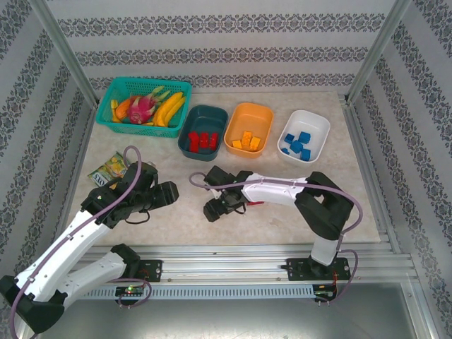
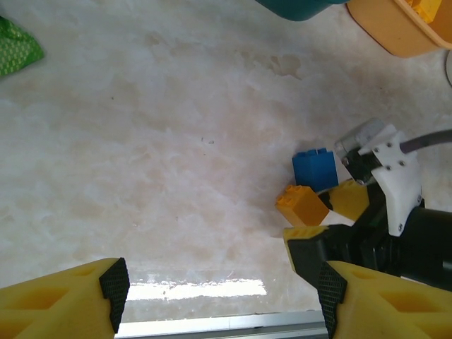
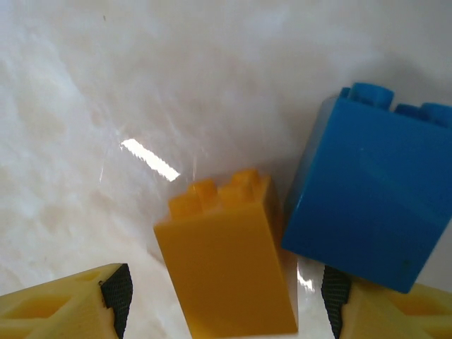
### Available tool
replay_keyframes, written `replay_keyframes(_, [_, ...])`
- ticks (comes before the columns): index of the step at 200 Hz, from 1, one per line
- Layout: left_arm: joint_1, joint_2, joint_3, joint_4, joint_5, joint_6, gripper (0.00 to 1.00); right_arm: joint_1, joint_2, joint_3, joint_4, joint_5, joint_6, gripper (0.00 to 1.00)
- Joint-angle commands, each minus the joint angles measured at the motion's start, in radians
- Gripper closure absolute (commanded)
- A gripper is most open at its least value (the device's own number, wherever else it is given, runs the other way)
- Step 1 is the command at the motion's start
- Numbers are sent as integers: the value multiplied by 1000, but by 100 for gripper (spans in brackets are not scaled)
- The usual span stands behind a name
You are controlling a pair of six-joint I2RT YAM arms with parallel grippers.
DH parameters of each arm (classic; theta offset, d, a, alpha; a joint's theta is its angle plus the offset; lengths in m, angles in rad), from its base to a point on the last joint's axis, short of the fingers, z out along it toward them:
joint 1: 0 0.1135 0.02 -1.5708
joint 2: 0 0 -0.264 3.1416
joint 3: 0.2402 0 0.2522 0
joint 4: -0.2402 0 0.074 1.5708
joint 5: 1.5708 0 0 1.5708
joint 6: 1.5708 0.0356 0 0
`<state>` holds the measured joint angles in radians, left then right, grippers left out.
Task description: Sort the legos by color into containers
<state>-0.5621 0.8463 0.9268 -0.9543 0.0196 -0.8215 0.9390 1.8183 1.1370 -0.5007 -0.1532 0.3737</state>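
Bricks loose on the tabletop (image 1: 275, 226): at least three, near its front middle, one of them red; orange-yellow brick (image 3: 226, 261) with studs at its far end in the right wrist view; blue brick (image 3: 367, 198) just beside it on the right, touching or nearly so, cannot tell which.

Right end effector (image 1: 215, 208) low over the pair, jaws spread wide; orange-yellow brick sits between them, not yet pinched; blue brick crowds the right-hand fingertip (image 3: 381, 311).

Left end effector (image 2: 220, 289) likewise spread open, nothing between its jaws; it hangs apart from the bricks.

Tubs along the back: dark teal tub (image 1: 201, 111) holds red legos (image 1: 203, 140); orange tub (image 1: 265, 116) holds orange-yellow legos (image 1: 247, 141); white tub (image 1: 318, 120) holds blue legos (image 1: 299, 145).

Handling, as judged: brick is rigid, light and glossy; will not give under pressure, but may twist or squirt out if pinched off-centre; best taken across its two smooth flat sides, at mid-length, clear of the studs; main risk is the closing finger catching the blue neighbour and wedging or dragging it; orange tub looks the likely destination.
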Motion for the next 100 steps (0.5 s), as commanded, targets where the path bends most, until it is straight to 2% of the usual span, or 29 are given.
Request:
replay_keyframes(1, [-13, -6, 5, -31, 4, -26, 27, 9, 42, 61, -47, 27, -45, 28])
replay_keyframes(25, [-13, -4, 7, -29, 4, -26, 27, 11, 62, 76, -56, 22, -45, 34])
replay_keyframes(69, [-15, -3, 12, -20, 10, -25, 28, 11, 74, 84, -73, 10, -44, 59])
replay_keyframes(100, [-18, -3, 19, -2, 26, -19, 28, 16, 20, 78, -88, 19, -35, 70])
